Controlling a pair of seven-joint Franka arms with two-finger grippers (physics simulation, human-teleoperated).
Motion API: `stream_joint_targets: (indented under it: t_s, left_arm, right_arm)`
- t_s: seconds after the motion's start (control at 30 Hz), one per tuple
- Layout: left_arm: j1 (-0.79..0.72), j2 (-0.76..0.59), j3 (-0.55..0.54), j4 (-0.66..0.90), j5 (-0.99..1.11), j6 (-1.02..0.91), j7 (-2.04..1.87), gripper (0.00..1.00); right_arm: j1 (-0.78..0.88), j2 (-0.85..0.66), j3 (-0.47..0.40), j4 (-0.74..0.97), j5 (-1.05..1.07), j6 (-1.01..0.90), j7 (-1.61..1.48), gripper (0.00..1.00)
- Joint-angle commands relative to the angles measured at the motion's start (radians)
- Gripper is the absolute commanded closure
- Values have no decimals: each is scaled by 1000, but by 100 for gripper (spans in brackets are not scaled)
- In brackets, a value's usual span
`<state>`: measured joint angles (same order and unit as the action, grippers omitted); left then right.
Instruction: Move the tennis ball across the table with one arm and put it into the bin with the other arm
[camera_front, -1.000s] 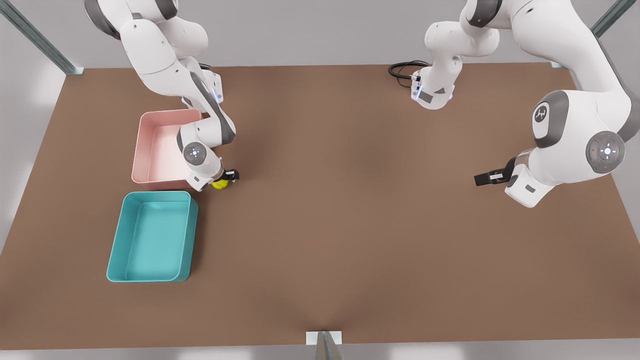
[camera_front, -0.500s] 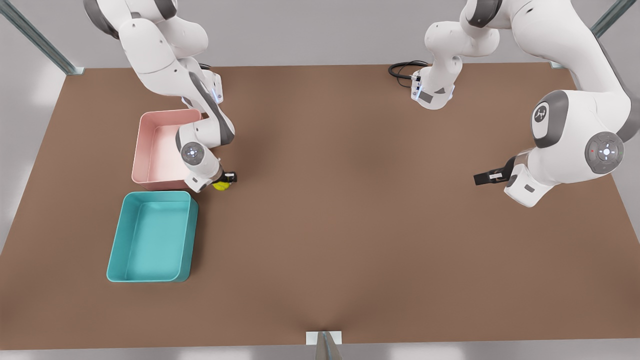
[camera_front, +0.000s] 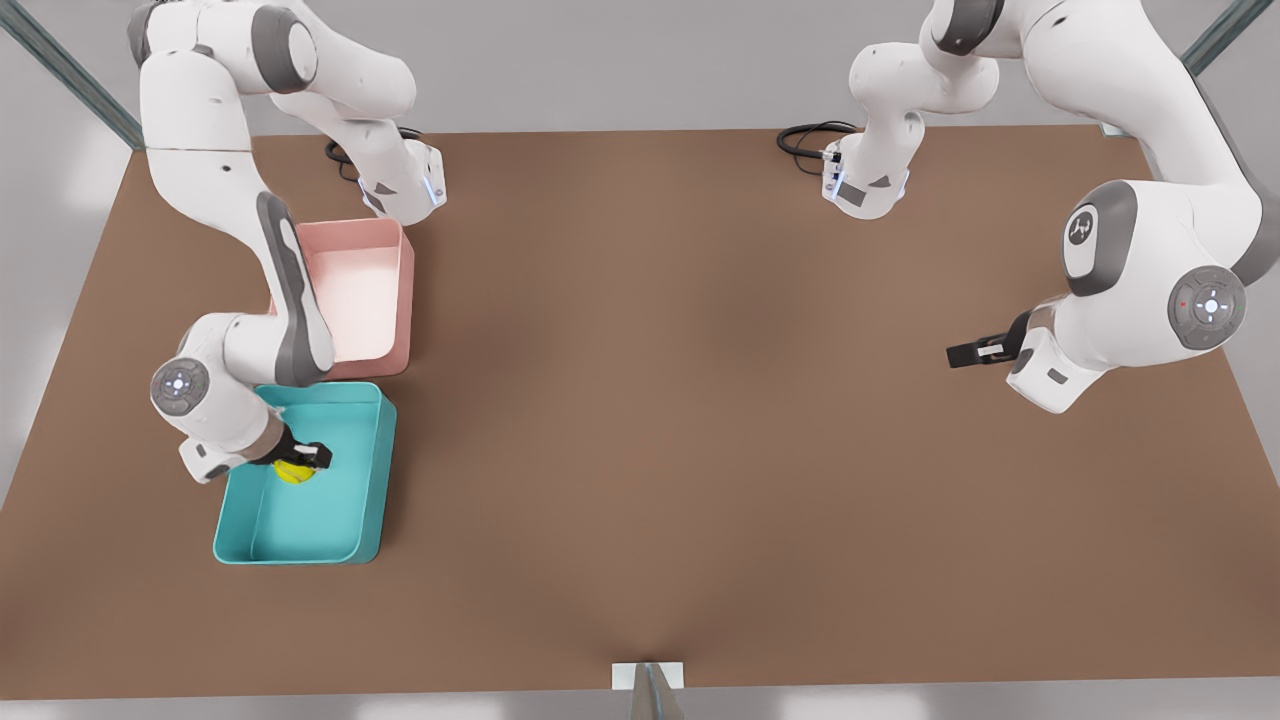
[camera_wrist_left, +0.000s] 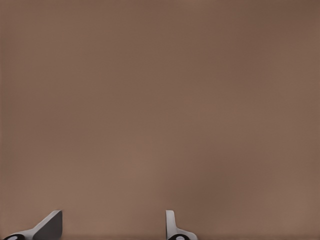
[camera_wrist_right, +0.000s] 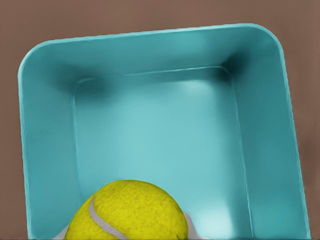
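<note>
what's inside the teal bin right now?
Over the bin, the right gripper is shut on the tennis ball; whether the ball touches the floor can't be told. The ball covers part of the bare teal floor. The left gripper waits, open, across the table.

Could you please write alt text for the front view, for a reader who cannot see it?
The right gripper holds a yellow tennis ball over the teal bin at the front view's left of a brown table. A pink tray sits just behind the bin. The left gripper waits open over bare table at the front view's right.
</note>
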<state>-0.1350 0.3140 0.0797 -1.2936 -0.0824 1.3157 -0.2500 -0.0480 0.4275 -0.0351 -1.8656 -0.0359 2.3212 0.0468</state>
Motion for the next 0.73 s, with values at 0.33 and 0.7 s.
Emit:
stream_joint_targets:
  t_s: [0.33, 0.7]
  left_arm:
    - [-2, -3, -1, 4, 3, -3, 0, 0]
    - [-2, -3, -3, 2, 1, -7, 6, 0]
  right_arm:
    - [82, 10, 6, 319, 4, -531, -216, 0]
    - [77, -348, -5, 348, -15, -893, -93, 0]
